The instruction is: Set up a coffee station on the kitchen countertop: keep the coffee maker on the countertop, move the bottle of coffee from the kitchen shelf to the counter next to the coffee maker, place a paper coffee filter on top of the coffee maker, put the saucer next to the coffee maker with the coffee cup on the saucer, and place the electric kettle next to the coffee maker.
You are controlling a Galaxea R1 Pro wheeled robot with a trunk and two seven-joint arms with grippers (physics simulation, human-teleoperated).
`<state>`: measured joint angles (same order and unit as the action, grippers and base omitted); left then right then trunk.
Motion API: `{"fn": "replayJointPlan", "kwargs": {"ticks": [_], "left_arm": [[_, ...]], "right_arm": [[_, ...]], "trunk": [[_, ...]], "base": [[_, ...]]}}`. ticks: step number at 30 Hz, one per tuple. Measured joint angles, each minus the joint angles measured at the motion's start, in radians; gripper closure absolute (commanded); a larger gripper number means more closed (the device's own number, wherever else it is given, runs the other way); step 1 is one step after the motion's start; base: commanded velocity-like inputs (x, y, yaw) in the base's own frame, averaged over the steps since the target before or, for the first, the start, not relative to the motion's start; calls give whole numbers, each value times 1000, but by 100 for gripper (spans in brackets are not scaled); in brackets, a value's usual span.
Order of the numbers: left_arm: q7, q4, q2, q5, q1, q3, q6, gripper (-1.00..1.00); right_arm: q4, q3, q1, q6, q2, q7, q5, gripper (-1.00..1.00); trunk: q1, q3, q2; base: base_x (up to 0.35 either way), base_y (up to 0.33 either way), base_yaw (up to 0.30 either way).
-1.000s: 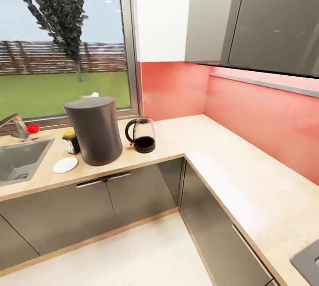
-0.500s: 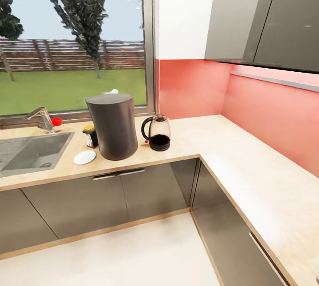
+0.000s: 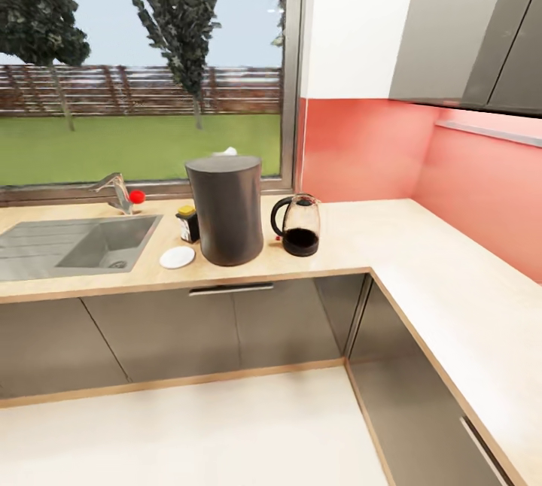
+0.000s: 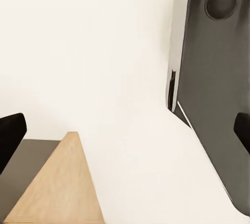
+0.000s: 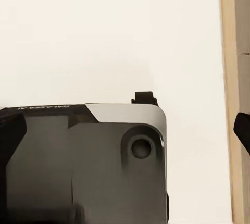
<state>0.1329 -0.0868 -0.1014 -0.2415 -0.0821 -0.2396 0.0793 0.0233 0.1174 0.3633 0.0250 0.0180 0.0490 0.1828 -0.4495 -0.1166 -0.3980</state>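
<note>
Head cam is looking at the kitchen countertop (image 3: 354, 245), L-shaped, running under the window and turning along the red wall. The coffee maker (image 3: 226, 208) is standing upright on it, between the sink (image 3: 75, 241) and the corner. The paper coffee filter (image 3: 225, 151) is showing as a small white scrap over the far rim of the drum's top; I can't tell whether it's resting on the top or sitting behind it.

The electric kettle (image 3: 299, 225) is sitting upright near the coffee maker on its corner side, with a small gap, handle facing the drum. The bottle of coffee (image 3: 187, 223) is standing on the sink side of the drum, close by, partly tucked behind it. The saucer (image 3: 177, 256) is lying flat on the counter in front of the bottle, nearer the counter edge, just beside the drum's base. I'm not making out a cup on it.

Tap (image 3: 114, 191) with a red knob is sitting behind the sink, below the window.

Left wrist cam is pointing at pale floor, with part of the robot base (image 4: 219, 94) and a wood-coloured corner in view. Left gripper (image 4: 125, 135): dark fingertips are sitting at opposite edges of the frame, so spread wide, holding nothing.

Right wrist cam is also aimed at floor and the robot base (image 5: 88, 161). Right gripper: I'm seeing both fingertips at opposite edges of the frame, so it's spread wide.
</note>
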Motion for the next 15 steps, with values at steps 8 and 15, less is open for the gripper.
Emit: {"fn": "replayJointPlan", "kwargs": {"ticks": [8,15], "left_arm": [[4,-1,3,6,1,-3,-6,-100],[7,-2,3,4,1,-2,-8,-100]], "right_arm": [[0,0,0,-1,0,-4,1,-100],[0,-1,0,-1,4,-6,2,-100]], "trunk": [[0,-4,0],[0,-7,0]], "base": [[0,0,271],[0,0,271]]}}
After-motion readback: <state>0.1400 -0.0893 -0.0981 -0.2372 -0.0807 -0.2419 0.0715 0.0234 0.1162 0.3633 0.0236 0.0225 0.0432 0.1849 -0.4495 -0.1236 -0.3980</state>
